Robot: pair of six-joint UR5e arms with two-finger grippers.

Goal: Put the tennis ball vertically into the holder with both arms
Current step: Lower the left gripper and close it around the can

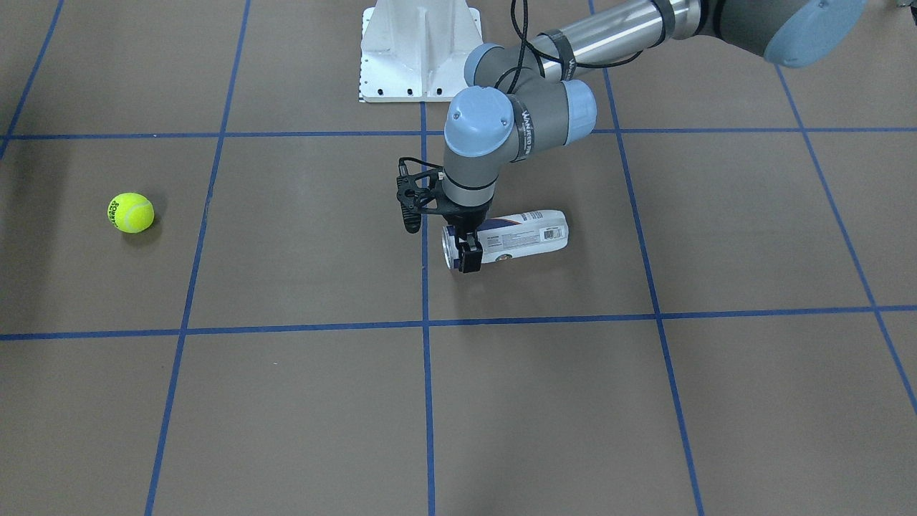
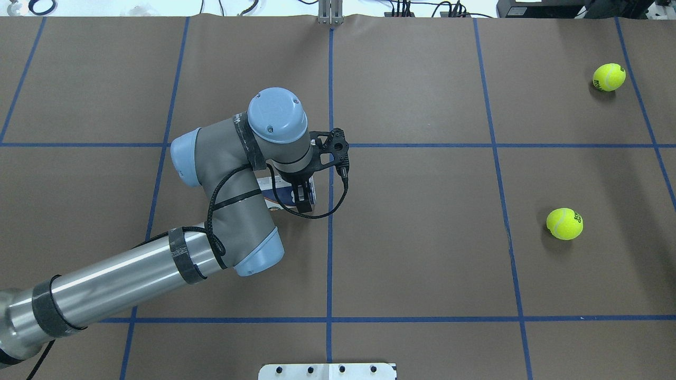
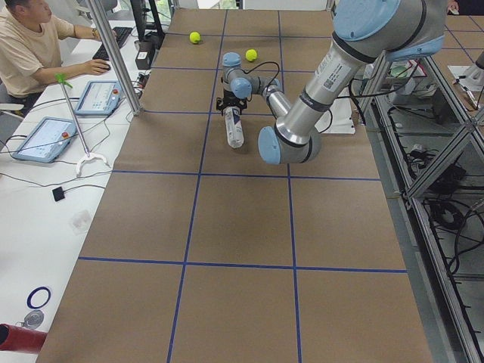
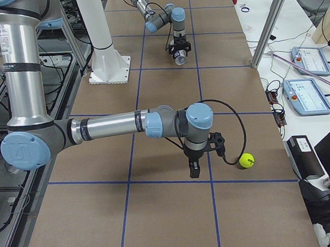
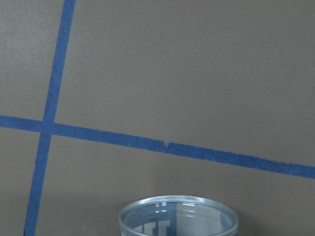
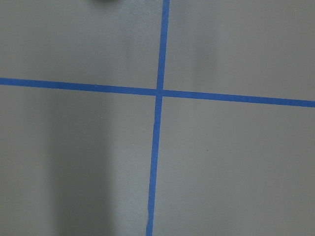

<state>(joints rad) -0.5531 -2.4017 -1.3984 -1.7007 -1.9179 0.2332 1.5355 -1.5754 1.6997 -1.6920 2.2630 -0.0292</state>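
The holder, a clear can with a white and navy label, lies on its side near the table's middle. Its open rim shows in the left wrist view. My left gripper points straight down, with its fingers open at the holder's sides just behind the rim. It also shows in the overhead view. A tennis ball lies far to the right, and a second ball lies farther back. My right gripper hangs over the table beside a ball. I cannot tell whether it is open or shut.
The white pedestal base stands at the robot's edge of the table. Blue tape lines cross the brown table under my right wrist. A person sits at a side desk with tablets beyond the table's far edge.
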